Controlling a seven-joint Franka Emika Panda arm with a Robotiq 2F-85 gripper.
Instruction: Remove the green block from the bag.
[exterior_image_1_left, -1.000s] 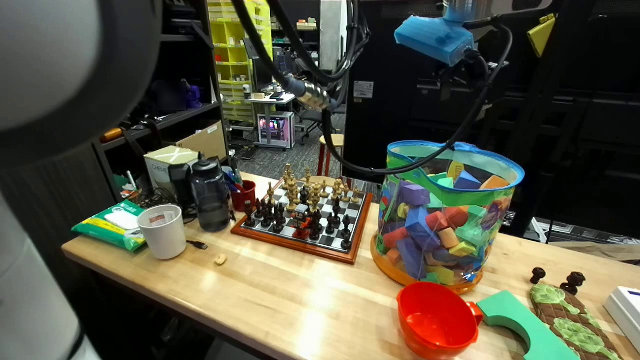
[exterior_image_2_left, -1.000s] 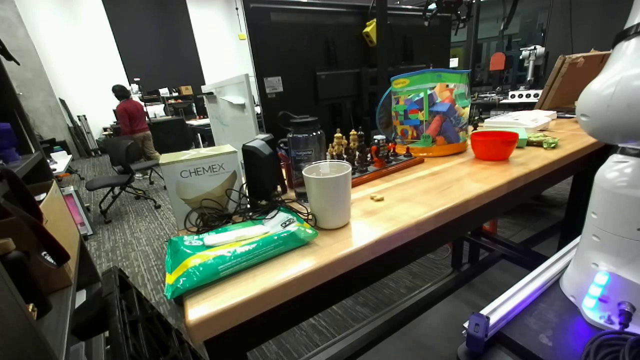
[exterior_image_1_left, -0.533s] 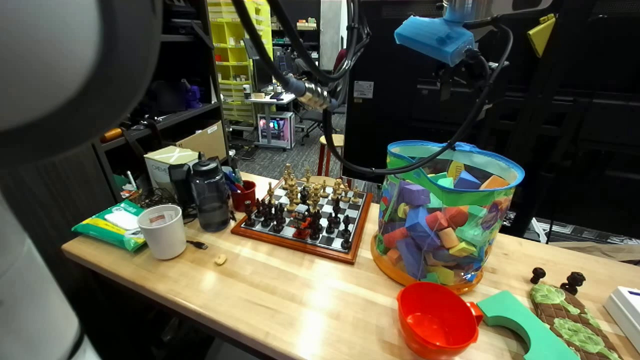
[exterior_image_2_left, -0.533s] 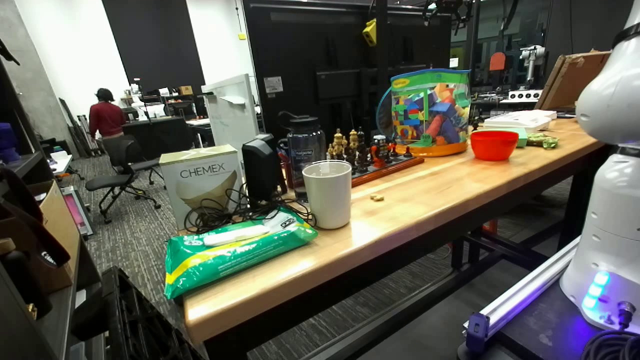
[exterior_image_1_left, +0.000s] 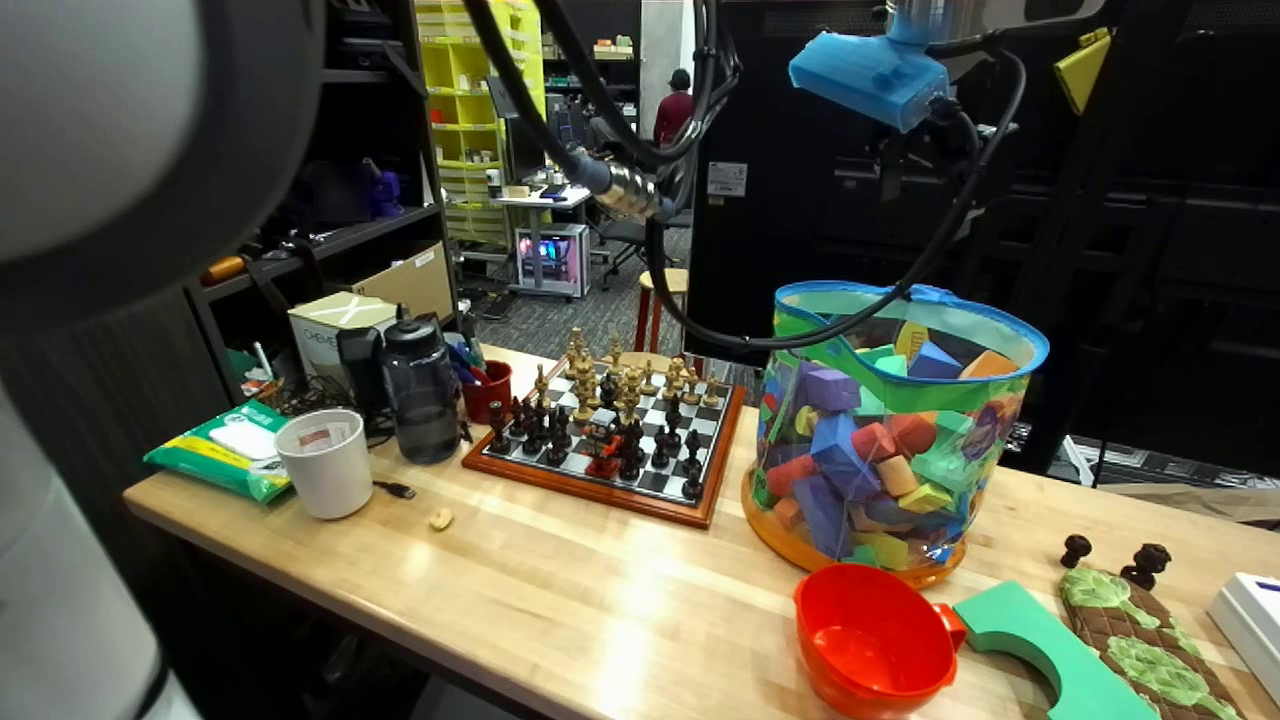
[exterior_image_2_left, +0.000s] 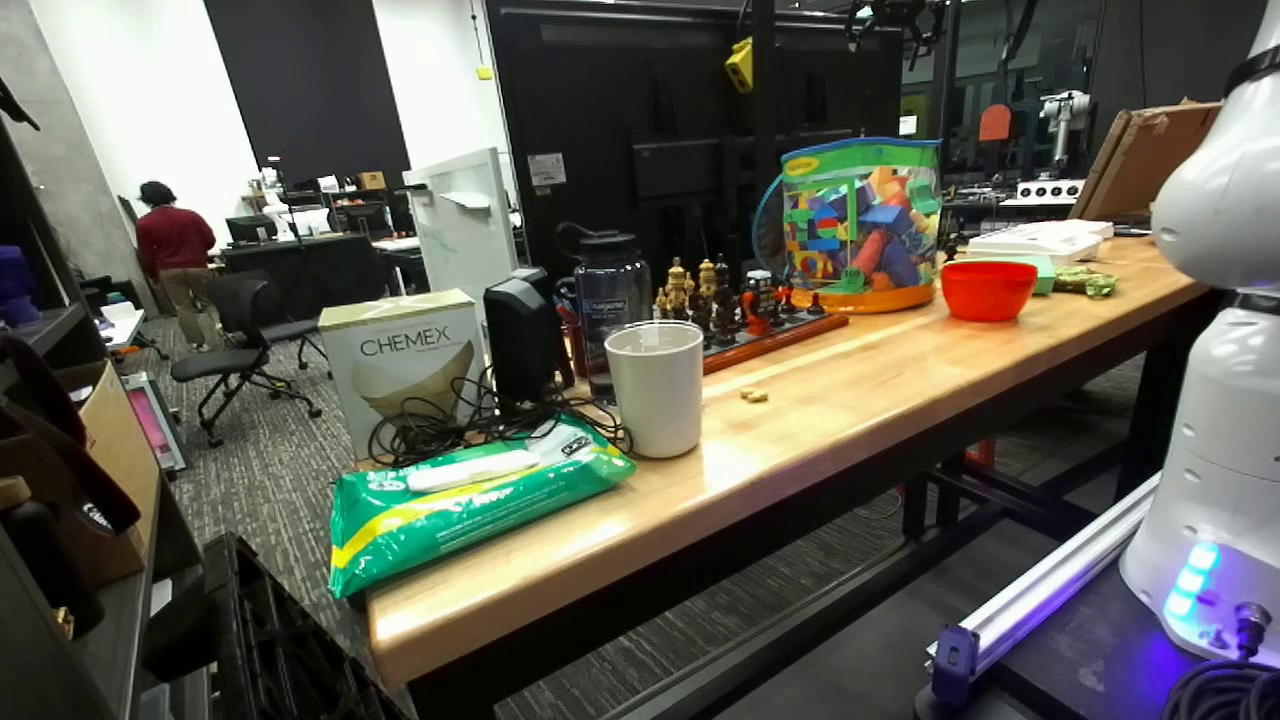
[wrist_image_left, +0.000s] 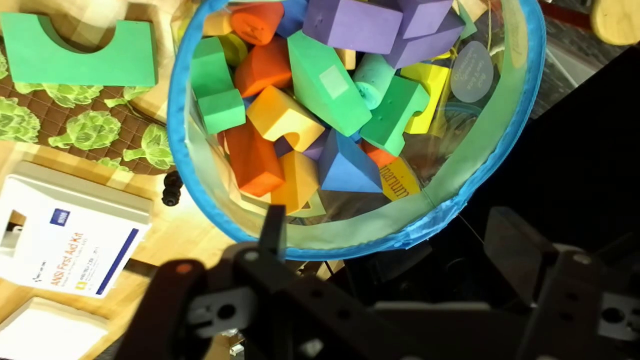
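Wrist view: gripper (wrist_image_left: 390, 224), one, jaws wide apart and holding nothing, likely because the green block (wrist_image_left: 80, 69) already lies on the table (wrist_image_left: 185, 231) outside the foam-filled bag (wrist_image_left: 360, 234), its removal seemingly complete.

Wooden table (exterior_image_1_left: 545, 585) carrying bag (exterior_image_1_left: 940, 398), green block (exterior_image_1_left: 1057, 648), red bowl (exterior_image_1_left: 870, 602), chessboard (exterior_image_1_left: 722, 450)

In an exterior view, chessboard (exterior_image_1_left: 590, 495), bag (exterior_image_1_left: 945, 396) and block (exterior_image_1_left: 1050, 640) run left to right. The bowl (exterior_image_1_left: 870, 622) sits before the bag.
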